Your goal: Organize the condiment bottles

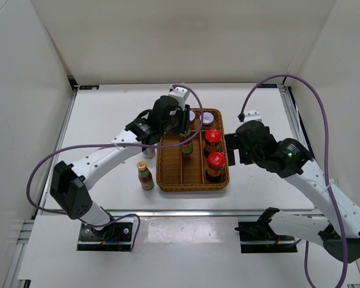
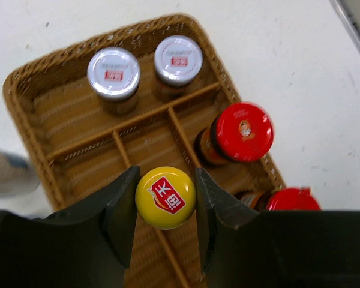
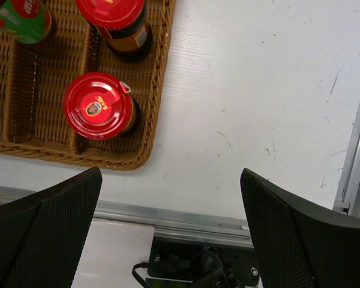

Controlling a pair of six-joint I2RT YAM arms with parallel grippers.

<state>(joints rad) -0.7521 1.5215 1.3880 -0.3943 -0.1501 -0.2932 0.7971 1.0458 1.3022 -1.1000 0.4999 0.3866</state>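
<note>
Pinching the yellow-capped bottle [image 2: 165,203] by its cap, my left pincer [image 2: 165,191] holds it above the dividers of the wicker tray [image 2: 24,114]. Its body is hidden; whether it rests there I cannot tell. My right pincer [image 3: 171,180] stands spread over the table [image 3: 258,90] beside the tray. One red-lidded jar [image 2: 294,199] is half hidden behind a finger [image 2: 228,225].

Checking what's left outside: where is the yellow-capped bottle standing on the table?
In the top view the yellow-capped bottle stands on the table, just left of the wicker tray's near-left corner.
</note>
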